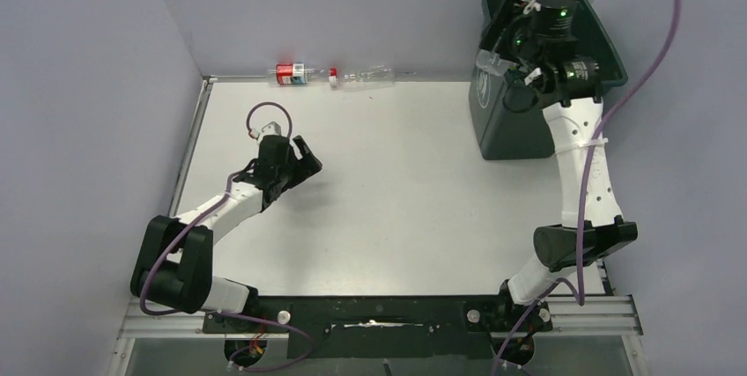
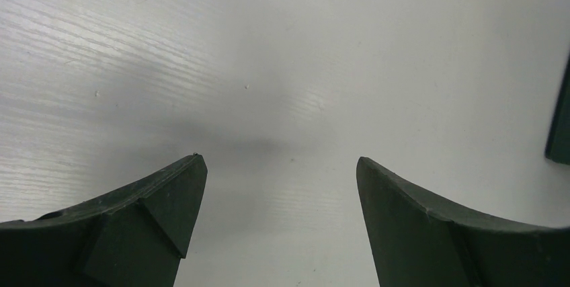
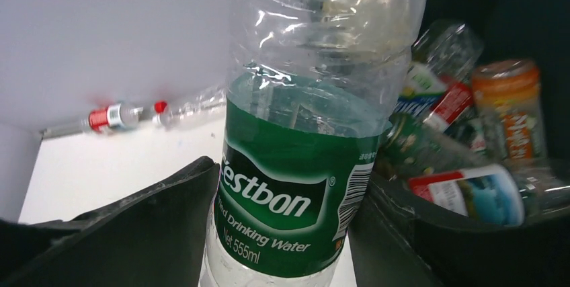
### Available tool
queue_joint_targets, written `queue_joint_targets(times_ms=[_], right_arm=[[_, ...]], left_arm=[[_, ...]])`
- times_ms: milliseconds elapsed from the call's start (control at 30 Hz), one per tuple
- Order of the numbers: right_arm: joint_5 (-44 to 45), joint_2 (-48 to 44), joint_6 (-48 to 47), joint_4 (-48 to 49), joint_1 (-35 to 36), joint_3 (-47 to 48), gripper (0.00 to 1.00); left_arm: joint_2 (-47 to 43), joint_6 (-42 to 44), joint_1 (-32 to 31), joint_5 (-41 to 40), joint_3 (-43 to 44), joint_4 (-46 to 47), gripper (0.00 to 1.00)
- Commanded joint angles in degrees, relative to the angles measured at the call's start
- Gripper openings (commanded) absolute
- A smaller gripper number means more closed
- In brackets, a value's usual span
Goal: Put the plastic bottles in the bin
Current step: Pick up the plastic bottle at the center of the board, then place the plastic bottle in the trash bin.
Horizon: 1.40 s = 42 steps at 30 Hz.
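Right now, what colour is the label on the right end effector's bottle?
The bottle has a dark green label with white lettering; clearest in right wrist view.

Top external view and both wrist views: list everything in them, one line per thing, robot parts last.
green-label bottle: one, clear, held at the bin's edge
red-label bottle: one, clear, lying at the table's far edge by the wall
red-cap bottle: one, clear, lying just right of the red-label bottle
binned bottles: several, clear ones plus an orange one, inside the bin
bin: one, dark green, far right of the table
table: one, white, in front of the arms
left pincer: one, black, open and empty over bare table
right pincer: one, black, shut on the green-label bottle
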Motion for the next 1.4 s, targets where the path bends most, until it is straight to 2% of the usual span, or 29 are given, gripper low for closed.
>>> queue_joint_targets(times_ms=[0, 200, 433, 600, 767, 833, 1000, 1133, 1367], right_arm=[[-6.9, 1.0, -0.8, 1.3, -6.8, 7.1, 0.64], [-13.7, 1.0, -0.3, 2.9, -16.2, 6.6, 0.64], [-20.2, -0.2, 0.8, 7.4, -25.0, 0.2, 0.64], [-21.9, 1.4, 0.6, 8.7, -26.5, 0.0, 0.68], [-22.1, 2.7, 0.1, 8.2, -26.7, 1.1, 0.91], [-21.7, 2.4, -0.5, 8.2, -27.0, 0.9, 0.95], [-21.2, -0.4, -1.0, 7.9, -27.7, -0.1, 1.0], [-23.1, -6.1, -0.3, 9.2, -27.7, -3.3, 0.99], [-32.4, -20.9, 1.9, 15.8, -27.6, -21.2, 0.98]], left_arm=[[-3.2, 0.8, -0.7, 0.8, 0.9, 2.2, 0.83], [-2.2, 0.7, -1.5, 0.1, 2.1, 2.2, 0.83], [-1.0, 1.1, -3.5, -2.0, 4.2, 0.1, 0.83], [0.0, 1.2, -4.9, -3.6, 5.7, -1.4, 0.83], [1.3, 1.5, -6.3, -5.5, 8.6, -3.5, 0.83], [1.8, 1.7, -7.3, -6.3, 9.6, -4.4, 0.83], [3.8, 1.8, -9.0, -8.2, 12.7, -6.2, 0.83], [5.2, 2.6, -10.0, -9.4, 15.4, -8.2, 0.83], [4.6, 5.3, -10.7, -10.2, 17.8, -8.3, 0.84]])
